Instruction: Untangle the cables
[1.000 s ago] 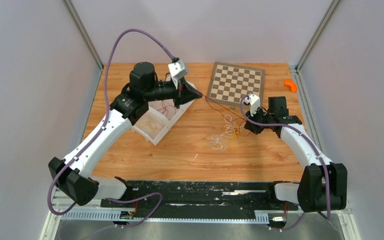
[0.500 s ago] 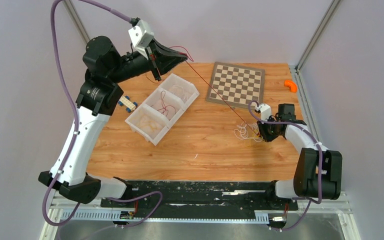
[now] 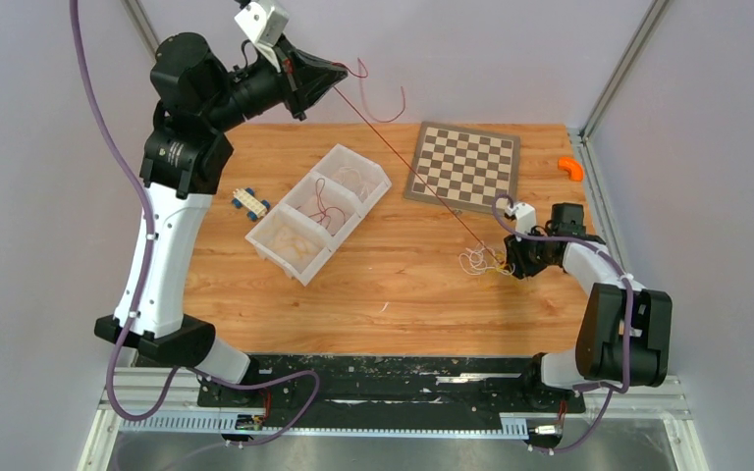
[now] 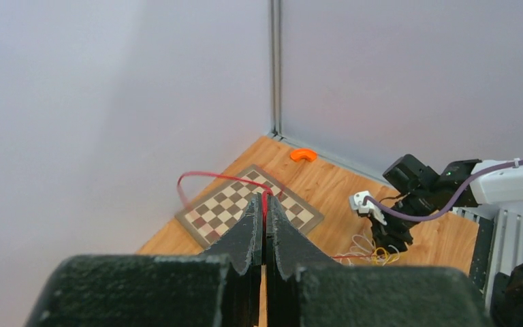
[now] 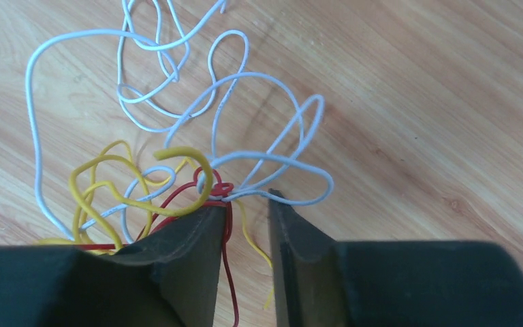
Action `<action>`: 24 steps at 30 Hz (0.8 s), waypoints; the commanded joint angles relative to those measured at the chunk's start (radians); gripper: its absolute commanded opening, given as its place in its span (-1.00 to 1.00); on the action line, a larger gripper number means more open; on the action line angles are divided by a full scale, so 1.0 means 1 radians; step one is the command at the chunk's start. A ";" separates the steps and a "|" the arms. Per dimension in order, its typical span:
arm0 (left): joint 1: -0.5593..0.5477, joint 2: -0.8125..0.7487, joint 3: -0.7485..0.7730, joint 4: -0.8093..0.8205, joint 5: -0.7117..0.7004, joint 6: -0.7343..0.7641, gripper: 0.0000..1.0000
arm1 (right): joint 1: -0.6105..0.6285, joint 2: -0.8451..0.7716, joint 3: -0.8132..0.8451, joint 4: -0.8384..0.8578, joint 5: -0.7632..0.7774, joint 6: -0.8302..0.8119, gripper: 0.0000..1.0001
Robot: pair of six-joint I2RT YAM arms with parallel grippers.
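My left gripper [image 3: 339, 77] is raised high above the table's back left and is shut on the dark red cable [image 3: 407, 167]. The cable runs taut and slanting down to the tangle [image 3: 481, 260] on the wood. Its free end curls past the jaws [image 4: 211, 176]. My right gripper [image 3: 512, 265] sits low at the tangle, its jaws a little apart [image 5: 246, 201]. The red cable [image 5: 231, 286] and a thin yellow cable [image 5: 177, 151] pass between its fingers. A small red knot [image 5: 221, 187] lies just ahead of them. White loops [image 5: 272, 160] spread beyond.
A white three-compartment tray [image 3: 290, 265] with a few wires in it stands left of centre. A chessboard [image 3: 463, 165] lies at the back, an orange piece [image 3: 571, 167] in the back right corner and a small blue toy [image 3: 250, 202] left of the tray.
My left arm has risen and swung back to the left with the red cable, which is now drawn taut. The tangle and my right gripper have shifted right.
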State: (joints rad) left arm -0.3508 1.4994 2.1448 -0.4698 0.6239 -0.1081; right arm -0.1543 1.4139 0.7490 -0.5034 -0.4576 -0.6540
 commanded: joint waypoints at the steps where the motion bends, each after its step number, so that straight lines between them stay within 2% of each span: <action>1: 0.051 -0.069 0.102 0.189 -0.130 0.038 -1.00 | -0.071 -0.007 0.016 -0.072 0.060 -0.088 -0.51; 3: 0.059 -0.082 0.074 0.185 -0.149 0.060 -1.00 | -0.119 -0.039 0.048 -0.141 -0.045 -0.129 -0.65; 5: 0.069 -0.099 0.044 0.174 -0.180 0.074 -1.00 | -0.157 -0.065 0.091 -0.239 -0.149 -0.166 -0.69; 7: 0.078 -0.105 0.022 0.150 -0.212 0.099 -1.00 | -0.173 -0.082 0.143 -0.350 -0.245 -0.210 -0.72; 11: 0.088 -0.114 -0.038 0.040 -0.226 0.183 -1.00 | -0.175 -0.141 0.259 -0.529 -0.441 -0.234 -0.90; 14: 0.090 -0.137 -0.212 -0.068 -0.101 0.181 -1.00 | -0.171 -0.196 0.348 -0.608 -0.606 -0.209 -0.98; 15: 0.090 -0.162 -0.270 -0.091 -0.012 0.158 -1.00 | -0.168 -0.216 0.362 -0.614 -0.644 -0.190 -0.99; 17: 0.085 -0.213 -0.526 -0.078 0.103 0.125 -1.00 | -0.158 -0.251 0.385 -0.615 -0.689 -0.151 -1.00; 18: 0.070 -0.227 -0.587 -0.074 0.123 0.128 -1.00 | -0.144 -0.269 0.392 -0.614 -0.704 -0.137 -1.00; 19: 0.059 -0.249 -0.689 -0.079 0.146 0.168 -1.00 | -0.133 -0.284 0.396 -0.615 -0.713 -0.126 -1.00; 22: -0.018 -0.261 -0.803 -0.161 0.158 0.326 -1.00 | -0.096 -0.313 0.406 -0.611 -0.734 -0.091 -1.00; 24: -0.057 -0.255 -0.831 -0.222 0.178 0.412 -0.61 | -0.064 -0.326 0.412 -0.587 -0.739 -0.052 -1.00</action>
State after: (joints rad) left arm -0.3370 1.2530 1.3605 -0.5770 0.6971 0.1226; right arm -0.2642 1.1103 1.1263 -1.0878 -1.0874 -0.7666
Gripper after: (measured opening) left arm 0.062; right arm 0.010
